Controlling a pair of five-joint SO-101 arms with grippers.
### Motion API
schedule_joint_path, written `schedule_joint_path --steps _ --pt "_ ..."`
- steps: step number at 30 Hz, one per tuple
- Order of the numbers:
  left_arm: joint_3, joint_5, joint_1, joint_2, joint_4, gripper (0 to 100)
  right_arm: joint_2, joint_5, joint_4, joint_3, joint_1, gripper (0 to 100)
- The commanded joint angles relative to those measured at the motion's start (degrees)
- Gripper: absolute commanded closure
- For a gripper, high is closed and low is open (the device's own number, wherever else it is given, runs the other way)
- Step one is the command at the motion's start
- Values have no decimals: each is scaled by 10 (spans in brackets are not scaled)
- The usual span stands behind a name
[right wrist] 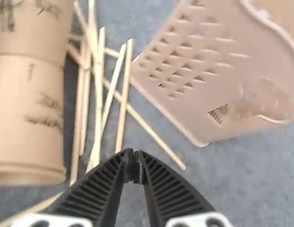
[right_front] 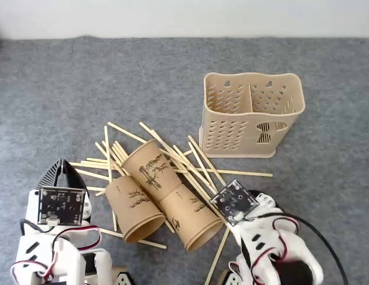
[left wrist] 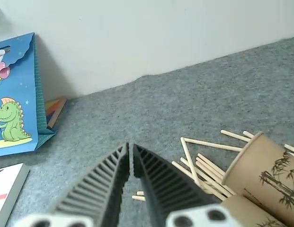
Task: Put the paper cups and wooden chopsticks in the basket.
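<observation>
Beige perf. basket (right_front: 237,133); paper cups (right_front: 133,208), thin chopsticks (right_front: 249,173).

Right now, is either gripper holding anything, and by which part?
Nothing is held. The left gripper and the right gripper are both shut and empty.

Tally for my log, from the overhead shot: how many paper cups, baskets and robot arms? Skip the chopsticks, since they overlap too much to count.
Paper cups: 3
Basket: 1
Left arm and right arm: 2
Total: 6
</observation>
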State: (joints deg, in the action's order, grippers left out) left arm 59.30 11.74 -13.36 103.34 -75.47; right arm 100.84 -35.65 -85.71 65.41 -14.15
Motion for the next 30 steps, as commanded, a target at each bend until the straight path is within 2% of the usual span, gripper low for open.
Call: schedule_joint_path --steps 1,9,12,18,23,25,30 --pt "-24 8 -2 7 1 985 -93 -16 -33 -66 -43 990" --pt "-24 8 -3 7 2 985 -324 -12 -116 -203 -131 989" --pt "-24 9 -4 7 2 985 -335 -14 -119 -201 -173 977" --pt "-22 9 -91 7 33 984 -335 -18 -120 -177 -235 798" --pt "-22 9 -150 7 55 984 -339 -18 -119 -176 -279 790" --pt "-22 9 -154 6 53 984 -340 -21 -119 -172 -287 790" --pt "-6 9 -154 6 55 984 -340 -83 -105 -127 -286 790"
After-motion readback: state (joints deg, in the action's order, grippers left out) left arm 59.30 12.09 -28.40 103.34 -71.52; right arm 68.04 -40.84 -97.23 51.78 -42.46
